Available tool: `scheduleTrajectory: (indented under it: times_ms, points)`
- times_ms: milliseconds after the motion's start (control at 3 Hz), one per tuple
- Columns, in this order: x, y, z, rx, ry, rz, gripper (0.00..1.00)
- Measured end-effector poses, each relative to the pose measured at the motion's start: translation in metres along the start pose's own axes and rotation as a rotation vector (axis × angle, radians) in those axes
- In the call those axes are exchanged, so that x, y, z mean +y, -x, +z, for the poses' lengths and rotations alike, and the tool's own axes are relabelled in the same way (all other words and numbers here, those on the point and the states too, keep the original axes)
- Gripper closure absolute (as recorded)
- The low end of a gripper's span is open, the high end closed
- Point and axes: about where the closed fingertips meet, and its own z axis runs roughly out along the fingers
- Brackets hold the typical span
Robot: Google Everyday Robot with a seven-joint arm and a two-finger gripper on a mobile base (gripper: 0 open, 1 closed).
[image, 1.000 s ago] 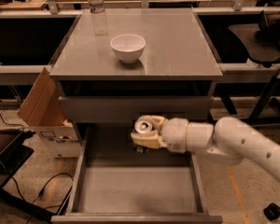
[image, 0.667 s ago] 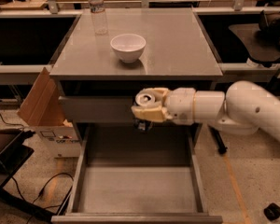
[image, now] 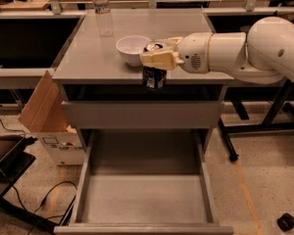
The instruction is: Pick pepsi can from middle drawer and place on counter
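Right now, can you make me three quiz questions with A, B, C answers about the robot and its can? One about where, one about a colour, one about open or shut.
1. Where is the pepsi can?
A. lying in a drawer
B. in the gripper, at the front edge of the counter
C. on the floor

2. What colour is the bowl on the counter?
A. red
B. green
C. white

3. How is the middle drawer?
A. pulled out and empty
B. pushed shut
C. pulled out and full of cans

Answers:
1 B, the gripper's fingers are shut on the can, right beside the bowl.
2 C, the bowl is plain white.
3 A, its grey floor shows bare.
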Motion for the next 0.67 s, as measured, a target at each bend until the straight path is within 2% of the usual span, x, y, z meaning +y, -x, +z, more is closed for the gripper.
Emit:
scheduleTrajectory:
  times_ms: [333,667]
  points:
    - [-0.007,0.012,-0.001,0.005,-0.004,-0.006,1.00]
    - [-0.034,0.043,-0.002,0.015,-0.028,-0.003,1.00]
